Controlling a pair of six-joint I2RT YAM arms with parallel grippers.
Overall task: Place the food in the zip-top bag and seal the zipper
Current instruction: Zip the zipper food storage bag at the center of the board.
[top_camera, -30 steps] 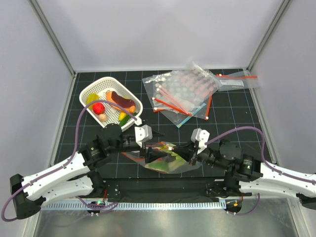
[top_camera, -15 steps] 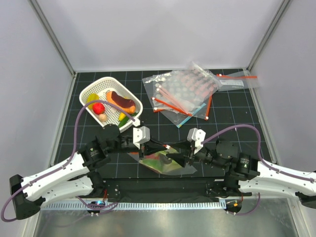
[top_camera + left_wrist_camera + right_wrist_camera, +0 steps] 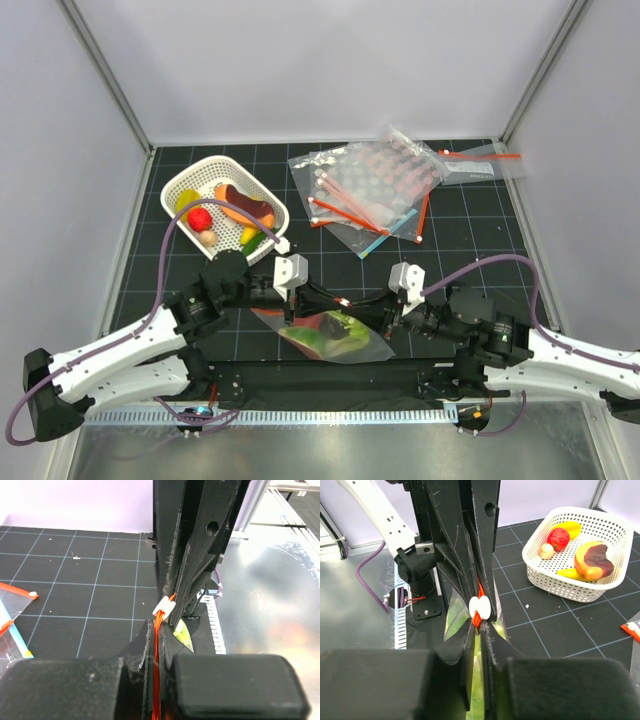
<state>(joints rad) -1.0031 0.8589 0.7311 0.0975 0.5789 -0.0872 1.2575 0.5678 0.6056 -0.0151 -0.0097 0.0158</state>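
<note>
The zip-top bag (image 3: 340,338) hangs between my two grippers near the table's front edge, with green and dark red food (image 3: 325,330) inside it. Its orange-red zipper (image 3: 343,301) runs between the jaws. My left gripper (image 3: 322,300) is shut on the zipper (image 3: 158,650), just behind the white slider (image 3: 163,607). From the opposite side my right gripper (image 3: 376,316) faces it. In the right wrist view that gripper (image 3: 481,625) is shut on the bag's mouth right at the slider (image 3: 481,607), and green food (image 3: 480,700) shows below the jaws.
A white slotted basket (image 3: 172,183) at the back left holds several toy foods; the right wrist view also takes in this basket (image 3: 570,587). A pile of spare clear bags (image 3: 370,190) lies at the back right, with one more bag (image 3: 480,165) beyond it.
The left gripper has shut on the zipper. The right gripper opened and closed again at the slider. The bag has shifted only a little, still hanging with the food low.
</note>
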